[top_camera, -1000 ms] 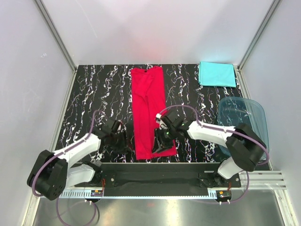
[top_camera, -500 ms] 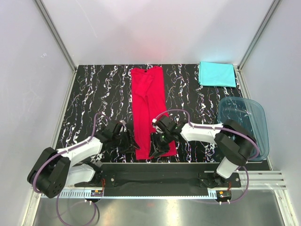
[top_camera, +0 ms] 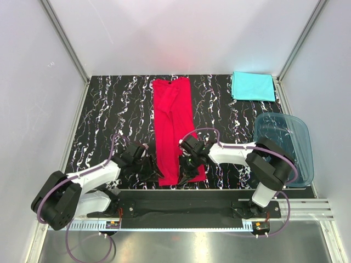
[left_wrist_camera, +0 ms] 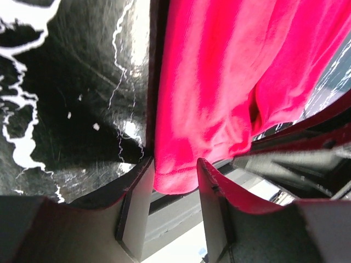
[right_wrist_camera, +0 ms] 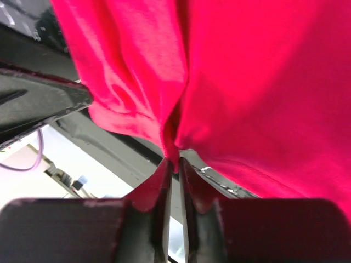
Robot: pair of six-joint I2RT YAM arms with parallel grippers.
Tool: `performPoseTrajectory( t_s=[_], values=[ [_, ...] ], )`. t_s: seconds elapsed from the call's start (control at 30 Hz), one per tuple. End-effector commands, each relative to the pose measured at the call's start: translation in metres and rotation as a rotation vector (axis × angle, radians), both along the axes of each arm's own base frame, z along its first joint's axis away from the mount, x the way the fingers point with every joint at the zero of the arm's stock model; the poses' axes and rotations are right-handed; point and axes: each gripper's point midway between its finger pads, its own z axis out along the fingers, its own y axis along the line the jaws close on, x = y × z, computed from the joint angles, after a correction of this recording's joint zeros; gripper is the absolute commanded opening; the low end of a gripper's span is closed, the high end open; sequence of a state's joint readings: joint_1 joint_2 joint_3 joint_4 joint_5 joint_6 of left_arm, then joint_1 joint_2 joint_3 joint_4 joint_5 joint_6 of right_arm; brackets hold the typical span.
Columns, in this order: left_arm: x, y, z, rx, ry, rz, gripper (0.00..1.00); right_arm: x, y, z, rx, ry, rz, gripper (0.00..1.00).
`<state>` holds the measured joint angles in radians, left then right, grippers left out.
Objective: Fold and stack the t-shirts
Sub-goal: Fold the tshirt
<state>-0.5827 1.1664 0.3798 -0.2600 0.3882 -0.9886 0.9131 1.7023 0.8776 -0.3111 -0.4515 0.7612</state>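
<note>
From above, I see the red shirt lying in a long strip and the turquoise shirt folded at the far right corner. My left wrist view shows the left gripper spread, straddling the red hem corner. On the right wrist view, the right gripper pinches a red fold.

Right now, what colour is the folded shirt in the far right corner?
The shirt is plain turquoise, with no print; the top external view shows it best.
</note>
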Motion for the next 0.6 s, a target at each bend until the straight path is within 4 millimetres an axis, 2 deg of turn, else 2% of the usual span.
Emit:
performPoseTrajectory(
  t_s=[0.0, 0.13, 0.33, 0.37, 0.4, 0.57],
  values=[
    [-0.017, 0.021, -0.015, 0.119, 0.056, 0.000, 0.43, 0.001, -0.006, -0.001, -0.042, -0.021, -0.024, 0.14],
    [-0.019, 0.024, -0.010, 0.121, 0.040, 0.001, 0.43, -0.001, -0.017, -0.006, -0.086, -0.027, -0.040, 0.10],
    [-0.023, 0.010, -0.002, 0.028, 0.028, -0.031, 0.50, -0.011, -0.017, -0.005, -0.052, 0.009, -0.028, 0.13],
    [-0.023, 0.007, -0.003, 0.018, 0.032, -0.038, 0.50, -0.011, -0.016, -0.005, -0.044, 0.012, -0.025, 0.15],
    [-0.022, 0.006, -0.003, 0.012, 0.033, -0.038, 0.50, -0.011, -0.015, -0.004, -0.035, 0.008, -0.020, 0.23],
    [-0.023, -0.001, -0.004, -0.014, 0.047, -0.046, 0.50, -0.007, -0.012, 0.029, 0.013, -0.041, -0.010, 0.40]
  ],
)
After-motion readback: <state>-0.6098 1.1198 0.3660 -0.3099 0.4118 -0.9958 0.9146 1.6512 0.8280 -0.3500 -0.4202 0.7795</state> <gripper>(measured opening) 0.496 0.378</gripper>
